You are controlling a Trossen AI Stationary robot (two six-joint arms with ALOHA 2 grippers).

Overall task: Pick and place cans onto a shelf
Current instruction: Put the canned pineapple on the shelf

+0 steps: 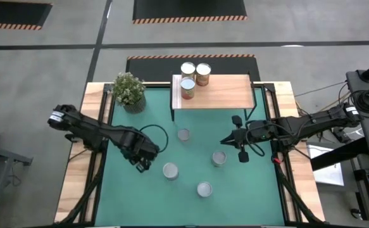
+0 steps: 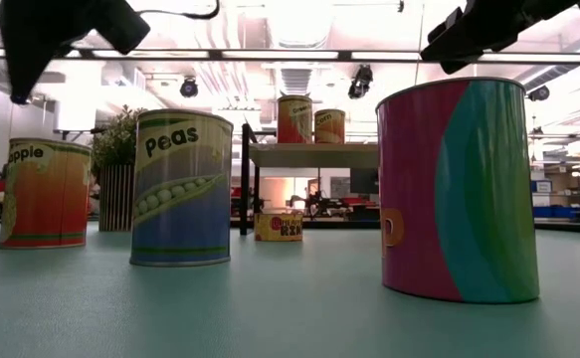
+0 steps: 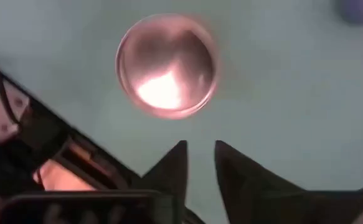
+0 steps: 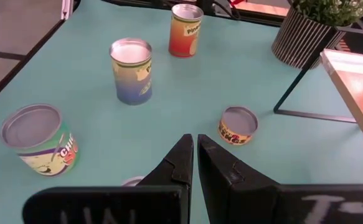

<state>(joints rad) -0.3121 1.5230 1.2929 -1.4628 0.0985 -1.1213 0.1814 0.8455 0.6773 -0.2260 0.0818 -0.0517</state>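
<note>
Three cans stand on the light wooden shelf at the far side. Several more cans stand upright on the green mat: an orange one, a blue peas one, a low flat tin, a green one and a can near my right gripper. My left gripper hovers above the orange can's round top, narrowly open and empty. My right gripper is shut and empty above the mat's right half, between the flat tin and that can.
A potted plant stands at the far left beside the shelf. The shelf's thin black legs rest on the mat. Bare mat lies along the near edge.
</note>
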